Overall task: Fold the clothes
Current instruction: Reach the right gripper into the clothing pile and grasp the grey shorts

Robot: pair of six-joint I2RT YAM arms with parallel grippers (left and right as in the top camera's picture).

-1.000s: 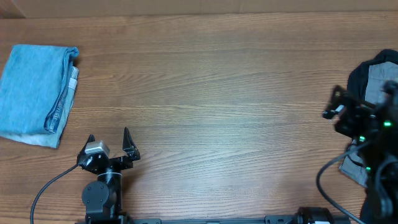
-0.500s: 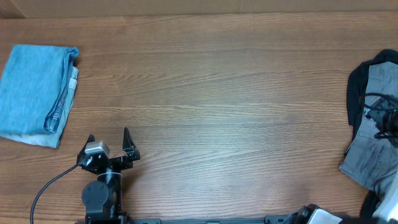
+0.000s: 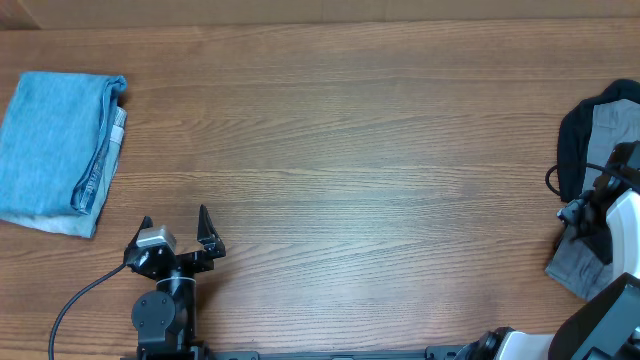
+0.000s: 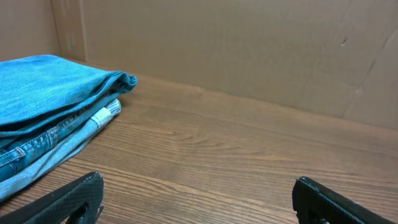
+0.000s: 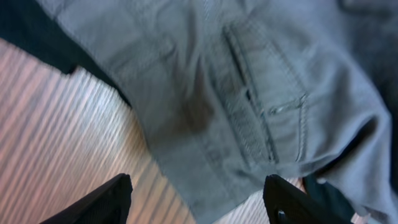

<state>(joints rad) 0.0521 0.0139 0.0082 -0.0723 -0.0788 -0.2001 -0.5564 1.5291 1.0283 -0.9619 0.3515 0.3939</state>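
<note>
Mid-grey shorts (image 3: 572, 268) lie crumpled at the table's right edge, on and beside a black garment (image 3: 572, 150). In the right wrist view the shorts (image 5: 236, 93) fill the frame with a pocket seam showing, and the black garment (image 5: 37, 31) is at the upper left. My right gripper (image 5: 196, 208) is open and empty just above the shorts' hem; it also shows in the overhead view (image 3: 588, 215). A folded light-blue garment (image 3: 60, 150) lies at the far left and shows in the left wrist view (image 4: 43, 99). My left gripper (image 3: 178, 232) is open and empty near the front edge.
A wooden table (image 3: 350, 150) spans the view. A brown cardboard wall (image 4: 249, 43) stands behind the table. The left arm's cable (image 3: 75, 305) trails toward the front edge.
My right arm has moved toward the front edge and come down over the lower part of the grey shorts. The left arm and the light-blue garment have not moved.
</note>
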